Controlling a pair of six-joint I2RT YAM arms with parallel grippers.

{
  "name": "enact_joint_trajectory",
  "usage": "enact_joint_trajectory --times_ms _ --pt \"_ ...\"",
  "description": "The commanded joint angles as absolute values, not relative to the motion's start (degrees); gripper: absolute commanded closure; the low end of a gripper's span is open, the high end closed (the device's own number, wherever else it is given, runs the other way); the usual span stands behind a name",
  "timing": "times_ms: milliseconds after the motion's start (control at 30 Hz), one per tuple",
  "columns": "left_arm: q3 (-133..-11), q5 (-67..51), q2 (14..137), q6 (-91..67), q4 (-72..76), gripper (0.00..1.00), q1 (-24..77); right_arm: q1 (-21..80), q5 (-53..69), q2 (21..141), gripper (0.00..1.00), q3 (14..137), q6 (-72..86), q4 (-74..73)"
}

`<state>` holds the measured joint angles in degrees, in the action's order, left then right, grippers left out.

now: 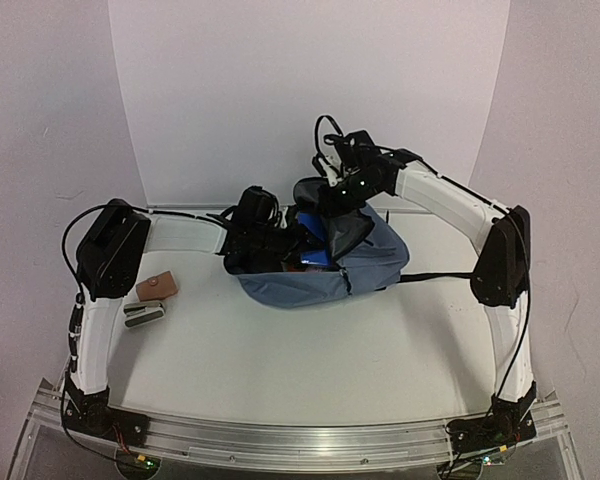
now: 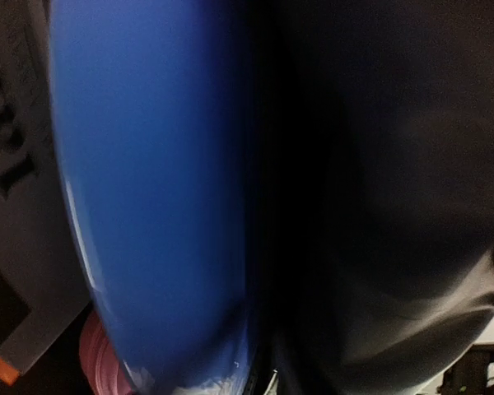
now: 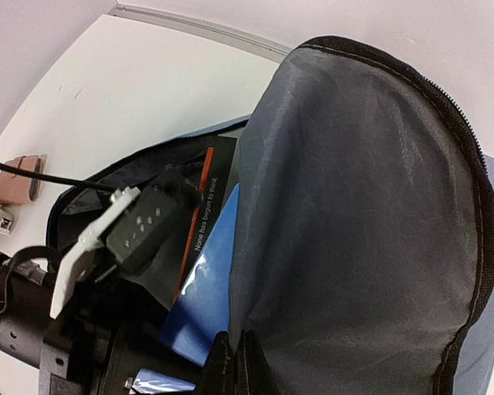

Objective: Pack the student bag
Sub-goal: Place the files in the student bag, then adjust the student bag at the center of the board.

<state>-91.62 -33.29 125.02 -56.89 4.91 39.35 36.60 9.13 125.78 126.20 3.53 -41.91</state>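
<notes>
Counter (image 1: 310,370): white, with a plain white backdrop rising behind it.
Right fingers (image 3: 233,366): pressed together on the lower edge of the grey-lined flap, holding it raised.
Left fingers (image 1: 272,238): sunk into the bag's mouth; whether apart or together, cannot tell.
Student bag (image 1: 325,272): centre of the top view, lying on the counter, mouth facing frame-left.
Inside: blue folder (image 3: 199,306) standing against a dark book (image 3: 212,206) with an orange stripe.
Risk: the flap could slip from that thin pinch and fall over the left fingers; the folder's corner might catch the zipper edge.
Lower left of frame: tan pouch (image 1: 158,286) and grey-white item (image 1: 145,314), loose, well apart from the bag.
Room: bare pale walls.
</notes>
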Motion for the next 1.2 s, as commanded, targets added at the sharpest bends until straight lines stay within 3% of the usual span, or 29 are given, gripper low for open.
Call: enact_joint_trajectory --times_ms 0,167,333,433,467,567,667,700,867,1167 --pt "-98.74 -31.92 120.75 -45.87 -12.59 0.52 38.78 34.89 12.57 118.58 1.00 122.65 4.12 -37.35" --pt "-101.65 -28.75 113.87 -39.48 -26.24 0.20 36.88 32.63 13.33 113.88 1.00 114.60 0.44 -37.22" --pt "-98.03 -27.42 107.58 -37.39 -33.14 0.02 34.47 28.83 13.38 110.32 1.00 109.29 -5.05 -37.70" --pt "-95.24 -25.91 105.69 -36.48 -35.83 0.00 32.39 27.28 13.48 109.82 0.99 108.16 -9.05 -38.50" --pt "-94.59 -25.88 105.42 -36.17 -36.32 0.00 31.92 27.29 15.15 110.00 0.91 108.45 -10.28 -39.44" --pt "-94.15 -26.35 105.76 -35.60 -37.37 0.00 31.09 27.89 26.09 112.39 0.34 113.50 -13.15 -47.82" --pt "-95.47 -27.32 107.46 -35.01 -39.10 0.00 30.94 26.31 30.56 114.19 0.06 117.61 -12.53 -54.26" --pt "-95.58 -27.27 107.68 -35.03 -39.23 0.00 30.95 24.50 32.20 114.31 0.03 118.45 -12.23 -55.07" --pt "-94.06 -28.28 107.47 -36.04 -36.68 0.00 30.95 17.37 35.78 117.65 0.02 122.06 -10.88 -56.67" --pt "-94.87 -28.31 109.41 -36.79 -37.42 0.00 30.58 17.11 40.31 123.87 0.25 121.49 -15.38 -61.62"
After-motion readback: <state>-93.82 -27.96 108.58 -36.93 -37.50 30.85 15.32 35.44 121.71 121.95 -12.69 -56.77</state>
